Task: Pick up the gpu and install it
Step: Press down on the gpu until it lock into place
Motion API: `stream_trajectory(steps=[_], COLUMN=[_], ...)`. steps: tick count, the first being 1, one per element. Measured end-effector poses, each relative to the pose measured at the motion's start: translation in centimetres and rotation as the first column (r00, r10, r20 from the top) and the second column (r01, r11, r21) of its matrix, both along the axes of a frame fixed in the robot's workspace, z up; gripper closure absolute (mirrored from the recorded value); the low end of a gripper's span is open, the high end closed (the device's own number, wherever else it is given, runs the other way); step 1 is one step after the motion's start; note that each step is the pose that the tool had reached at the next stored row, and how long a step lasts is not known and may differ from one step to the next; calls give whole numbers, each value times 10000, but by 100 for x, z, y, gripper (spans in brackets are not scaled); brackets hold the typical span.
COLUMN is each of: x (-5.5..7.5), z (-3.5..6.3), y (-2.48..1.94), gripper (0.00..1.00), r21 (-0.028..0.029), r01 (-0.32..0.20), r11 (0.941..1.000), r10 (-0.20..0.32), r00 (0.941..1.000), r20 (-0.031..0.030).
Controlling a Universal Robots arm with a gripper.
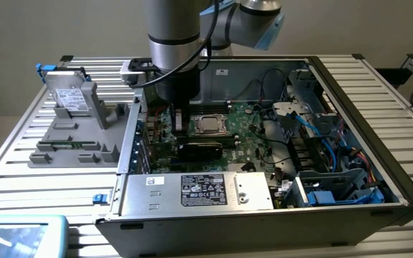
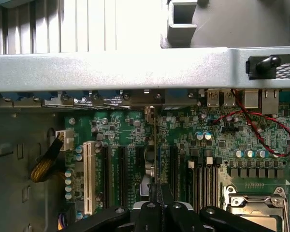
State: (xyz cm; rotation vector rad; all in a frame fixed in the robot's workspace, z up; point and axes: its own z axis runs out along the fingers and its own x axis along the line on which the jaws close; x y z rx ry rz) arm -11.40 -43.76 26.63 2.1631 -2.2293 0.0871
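My gripper [image 1: 183,129] reaches down into the open computer case [image 1: 350,91], over the part of the motherboard [image 1: 242,134] toward the exterior view's left. In the wrist view the gripper [image 2: 155,191] is shut on the gpu [image 2: 155,145]. The card is seen edge-on there, as a thin vertical line running from the fingertips [image 2: 166,193] toward the case's rear wall. It stands upright between the black expansion slots [image 2: 121,174]. In the exterior view the gpu [image 1: 205,146] is a dark slab just under the gripper, beside the CPU socket. Whether its edge is seated in a slot is hidden.
A grey fixture [image 1: 77,145] at the exterior view's left holds a hard drive [image 1: 69,95]. The CPU socket [image 1: 211,124], power supply [image 1: 199,191] and blue cables [image 1: 314,123] crowd the case. A white slot [image 2: 89,176], a red-black wire [image 2: 266,123] and the metal rear wall [image 2: 135,67] lie near the gripper.
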Motion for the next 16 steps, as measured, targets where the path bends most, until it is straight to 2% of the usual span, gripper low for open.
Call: stream_trajectory(steps=[3,4,7,16], x=[-1,-1,24,118], z=[-4,20,128,135], y=[4,6,4,-2], gripper=[88,88,88,88], r21=[11,27,1,-4], r01=[94,146,191,295], r11=[10000,9999,9998,9996], r10=[-94,-146,-191,-295], r00=[10000,9999,9998,9996], r20=[9,15,8,5])
